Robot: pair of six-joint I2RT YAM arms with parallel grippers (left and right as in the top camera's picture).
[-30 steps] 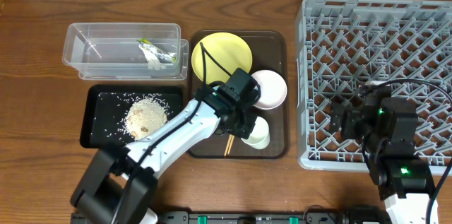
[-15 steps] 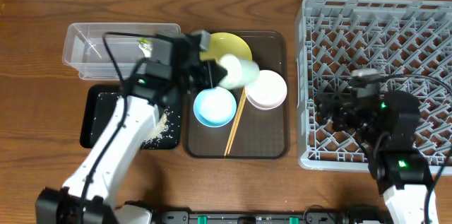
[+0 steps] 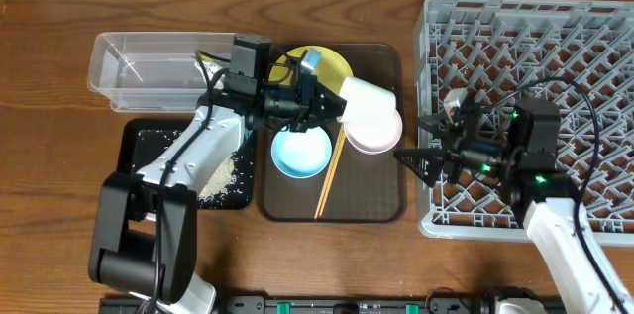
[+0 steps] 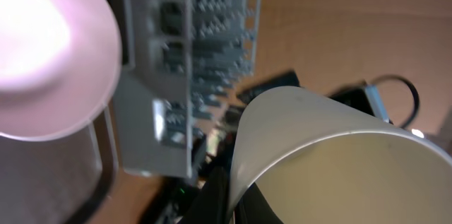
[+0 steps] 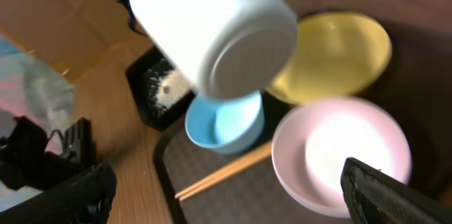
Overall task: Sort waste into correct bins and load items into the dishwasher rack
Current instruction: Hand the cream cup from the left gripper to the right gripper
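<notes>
Currently the small white cup (image 3: 362,96) is held sideways over the brown serving tray (image 3: 376,195), pinched at its rim wall by the left gripper (image 3: 325,104), with the right gripper (image 3: 424,141) spread wide nearby; it is judged light, rigid, slick and breakable, best taken across the rim.

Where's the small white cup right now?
Overhead, the small white cup is held sideways in the left gripper above the brown tray, over the white bowl.

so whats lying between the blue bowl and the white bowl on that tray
The wooden chopsticks lie on the brown tray, between the light blue bowl and the white bowl. The overhead view shows it best.
</notes>
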